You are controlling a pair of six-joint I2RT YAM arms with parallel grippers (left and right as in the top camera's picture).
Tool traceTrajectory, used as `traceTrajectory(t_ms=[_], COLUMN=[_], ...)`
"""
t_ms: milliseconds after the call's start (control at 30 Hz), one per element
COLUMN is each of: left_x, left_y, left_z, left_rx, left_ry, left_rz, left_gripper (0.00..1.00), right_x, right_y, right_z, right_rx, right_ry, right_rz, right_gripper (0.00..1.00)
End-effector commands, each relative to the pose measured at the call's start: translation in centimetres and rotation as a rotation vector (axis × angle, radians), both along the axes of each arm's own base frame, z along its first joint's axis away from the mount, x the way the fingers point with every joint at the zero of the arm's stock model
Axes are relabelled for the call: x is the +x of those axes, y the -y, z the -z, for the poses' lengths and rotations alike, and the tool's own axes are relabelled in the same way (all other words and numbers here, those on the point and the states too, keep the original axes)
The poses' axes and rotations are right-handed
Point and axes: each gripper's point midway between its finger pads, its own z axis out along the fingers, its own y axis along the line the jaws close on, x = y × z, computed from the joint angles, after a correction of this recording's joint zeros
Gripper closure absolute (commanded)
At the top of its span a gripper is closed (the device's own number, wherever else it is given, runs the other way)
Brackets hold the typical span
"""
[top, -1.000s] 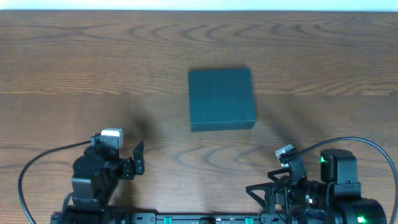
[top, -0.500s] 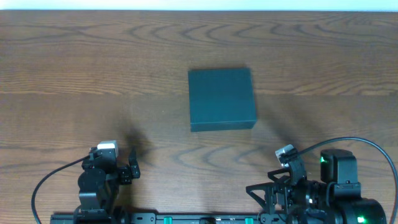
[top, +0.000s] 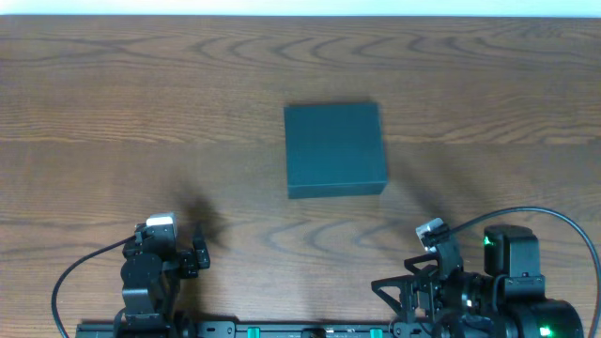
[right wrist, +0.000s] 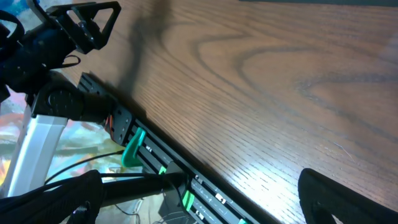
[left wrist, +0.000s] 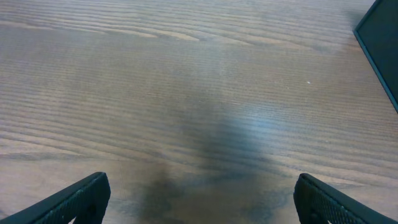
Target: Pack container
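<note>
In the left wrist view the box (left wrist: 380, 46) is cut by the right edge, and only one corner shows. The left gripper's (left wrist: 200, 186) fingers (left wrist: 78, 199) run off the bottom edge. So do the right gripper's (right wrist: 199, 180) dark, blurred fingers (right wrist: 348, 196). From overhead, the left arm (top: 146, 282) and right arm (top: 507, 282) are cut off at the near edge, and the box's lid seam cannot be made out.

A brown wooden table (top: 113, 113) with wavy grain, it filled most of the view, a white strip (top: 300, 7) ran along its far edge, a black rail (right wrist: 199, 186) with green clips (right wrist: 132, 149) sat on its near edge, soft shadows lay on the wood.
</note>
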Motion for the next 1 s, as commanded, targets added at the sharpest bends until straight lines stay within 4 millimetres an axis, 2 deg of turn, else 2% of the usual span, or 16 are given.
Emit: traceTrajectory(t_ms=[0,767,900,967], left_x=[-0.1,-0.1,-0.1,-0.1], left_y=[-0.5,-0.5,-0.5,-0.5], left_z=[0.3,0.3,0.3,0.3], left_rx=[0.019,0.019,0.019,0.019], left_ry=[-0.006,-0.006,-0.007,-0.007], left_rz=[-0.020,-0.020,-0.020,-0.020], left_gripper=[0.05,0.05,0.05,0.05], right_x=[-0.2,-0.2,0.5,1.1], right_y=[-0.2,-0.2,1.0,0.8], right_z=[-0.2,-0.2,0.6,-0.1], right_rx=[0.016,0.016,-0.082,-0.091], right_ry=[0.000,0.000,0.048,0.148], right_rz=[-0.008,-0.008,0.025,-0.002], right_gripper=[0.01,0.01,0.01,0.01])
